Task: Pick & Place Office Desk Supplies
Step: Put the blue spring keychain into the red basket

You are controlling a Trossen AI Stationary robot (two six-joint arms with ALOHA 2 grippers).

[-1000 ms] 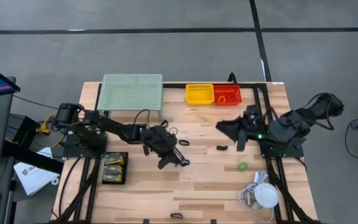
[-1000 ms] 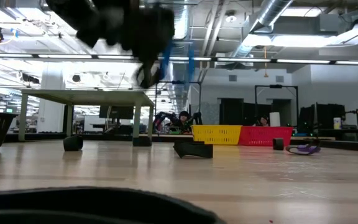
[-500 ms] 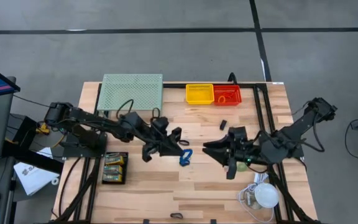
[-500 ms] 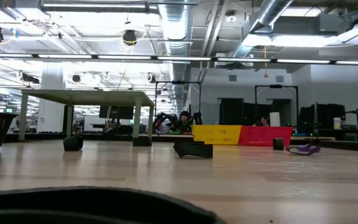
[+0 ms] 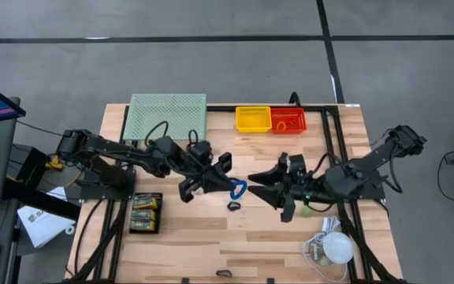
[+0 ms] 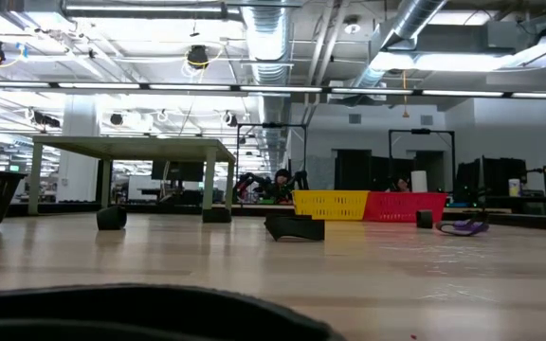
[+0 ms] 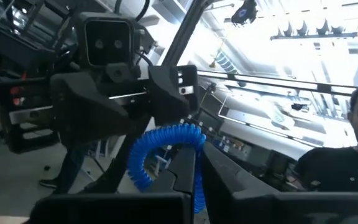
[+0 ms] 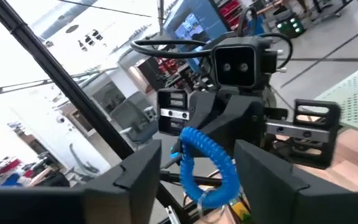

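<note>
Midair, ring: a thin blue coiled plastic ring [image 5: 237,189] is held above the wooden table [image 5: 274,237], between both arms.
Left gripper [image 5: 225,184]: fingers are clamped together on the blue ring.
Right gripper [image 5: 257,186]: fingers are spread apart, facing the ring, not yet closed on it.
Handover advice: the ring should be centred between the right fingers before the left grip is released.
Bins: yellow and red mesh baskets [image 5: 270,119] are set at the far edge.
</note>
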